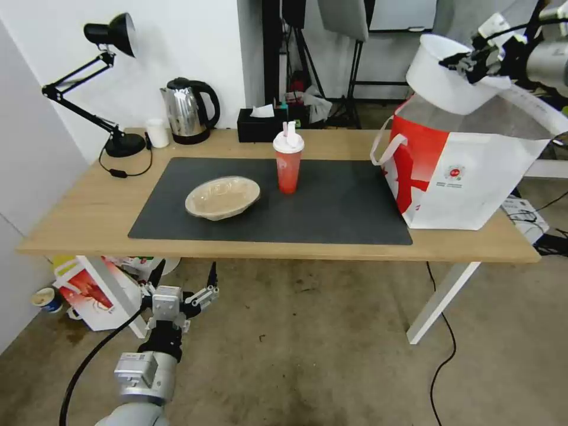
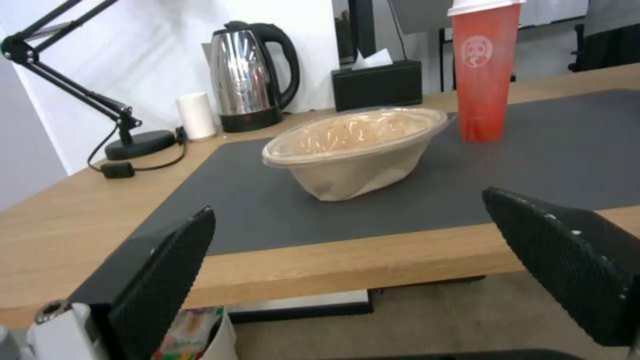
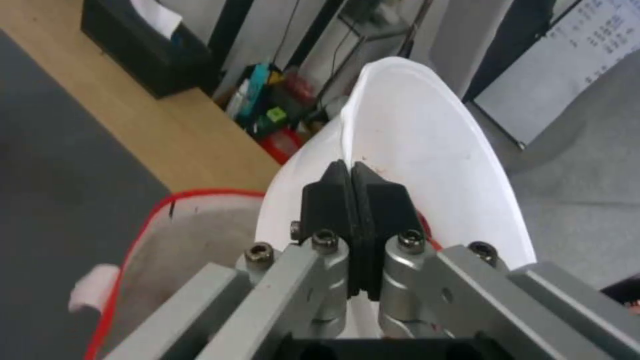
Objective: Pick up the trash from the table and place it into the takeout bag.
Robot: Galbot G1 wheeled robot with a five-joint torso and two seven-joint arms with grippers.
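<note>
white bowl (image 1: 445,76) pinched above takeout bag (image 1: 467,177)

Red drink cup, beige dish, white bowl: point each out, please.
red drink cup (image 1: 288,171), head view, red side wall.
beige dish (image 2: 347,170), left wrist view, outer wall.
white bowl (image 1: 441,80), head view, outer wall.

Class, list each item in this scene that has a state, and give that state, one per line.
Deep white round bowl: lifted, pinched at rim by right gripper.
Takeout bag: open, upright.
Red drink cup: lidded, standing.
Shallow beige round dish: tilted on mat.
Left gripper: open, in front of the table edge.
</note>
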